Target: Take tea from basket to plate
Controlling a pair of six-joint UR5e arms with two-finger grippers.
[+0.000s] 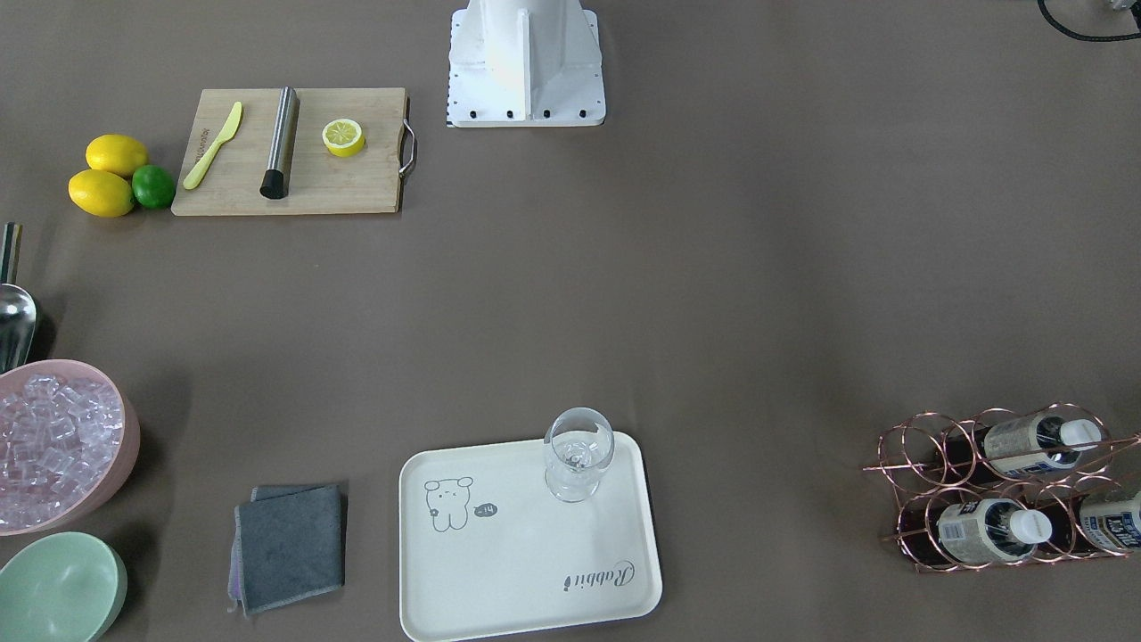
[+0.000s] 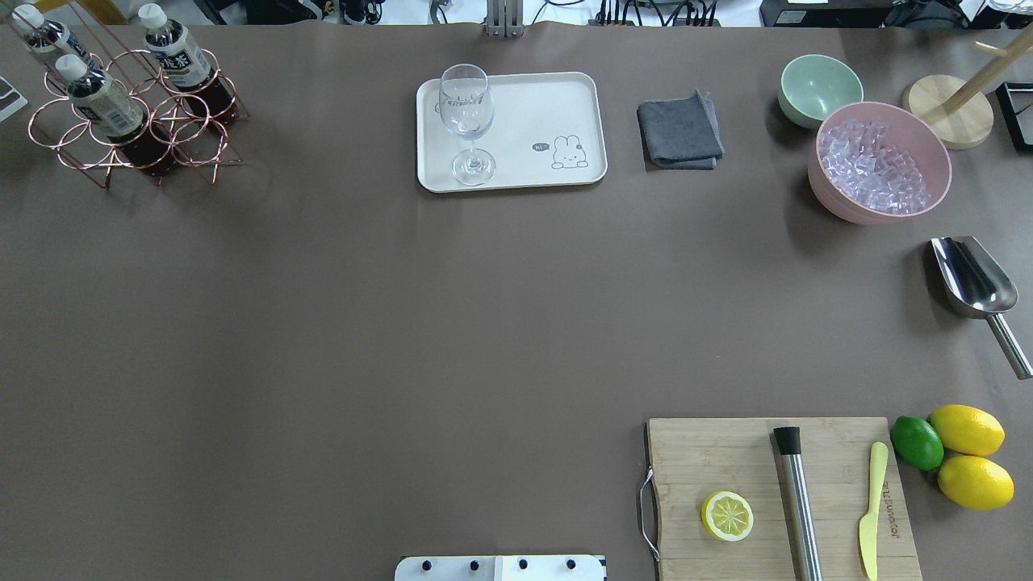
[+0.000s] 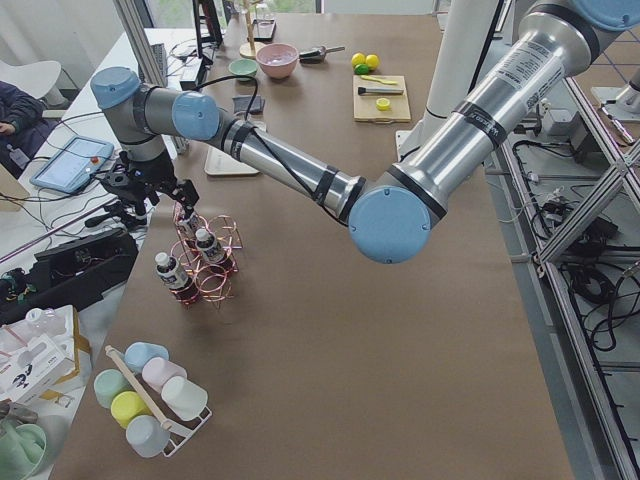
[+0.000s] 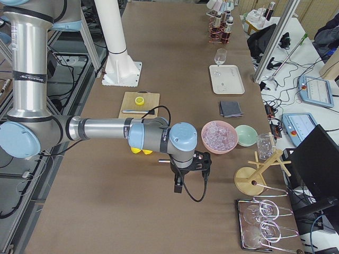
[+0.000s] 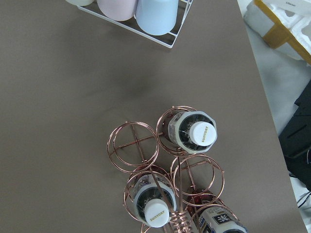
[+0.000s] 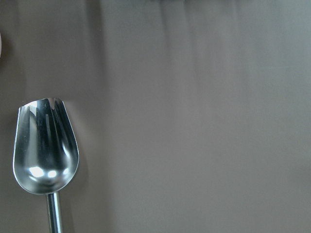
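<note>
The three tea bottles (image 5: 201, 134) are all standing upright in the basket (image 5: 137, 142), white caps up, each filling one ring. In the left wrist view you are seeing two other rings holding nothing. The basket is sitting at the far left corner of the tabletop (image 2: 323, 323), close to the edge, with a rack of pastel cups (image 5: 146, 14) near it.

The left gripper (image 3: 160, 192) is hanging over the basket and touching nothing you can make out. It is showing only in the side view, and its jaws are standing wide open. The right gripper (image 4: 188, 166) is wide open too, and is hovering above the tabletop beside the pink bowl (image 2: 880, 161). Its wrist camera is looking straight down on a metal scoop (image 6: 46, 150).

The plate (image 2: 533, 113) is lying well apart from the basket, along the far edge, with a stretch of bare brown tabletop running between them. A wine glass (image 2: 466, 121) is standing on the end of the plate nearer the basket, and the rest of the plate is offering open room. A folded grey cloth (image 2: 679, 131) is lying just beside the plate's other end. The pink bowl is holding ice cubes.
</note>
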